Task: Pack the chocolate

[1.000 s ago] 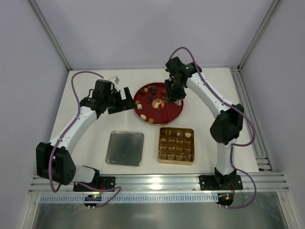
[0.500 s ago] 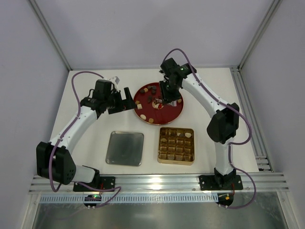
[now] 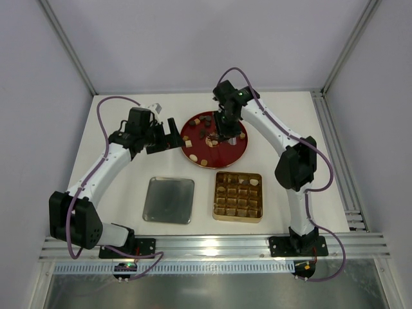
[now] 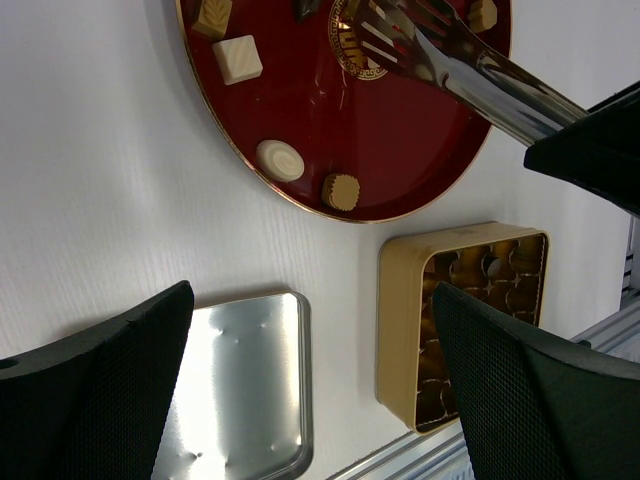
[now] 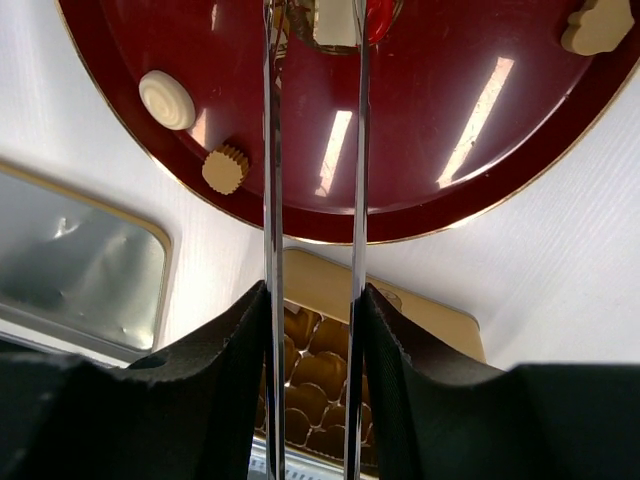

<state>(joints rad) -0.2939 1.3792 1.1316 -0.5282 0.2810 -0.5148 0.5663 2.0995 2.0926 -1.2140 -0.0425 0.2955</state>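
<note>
Several chocolate pieces lie on the red plate (image 3: 230, 152): a cream square (image 4: 237, 59), a cream round (image 4: 281, 159), a tan ridged round (image 4: 341, 191) and others, some dark. My right gripper (image 3: 225, 126) is over the plate's middle, shut on metal tongs (image 5: 270, 200). The tong tips stand either side of a cream square piece (image 5: 335, 22) at the plate's centre. My left gripper (image 3: 168, 135) is open and empty, just left of the plate. The gold gridded tin (image 3: 238, 220) sits in front of the plate with one cream piece (image 3: 254, 182) in a far right cell.
A silver lid (image 3: 168, 199) lies flat to the left of the tin, also in the left wrist view (image 4: 235, 390). The tongs (image 4: 480, 85) reach across the plate (image 4: 400, 140). A metal rail (image 3: 212, 244) runs along the near table edge.
My right arm has swung left, carrying the tongs from the plate's right side to its centre. The left arm has not moved.
</note>
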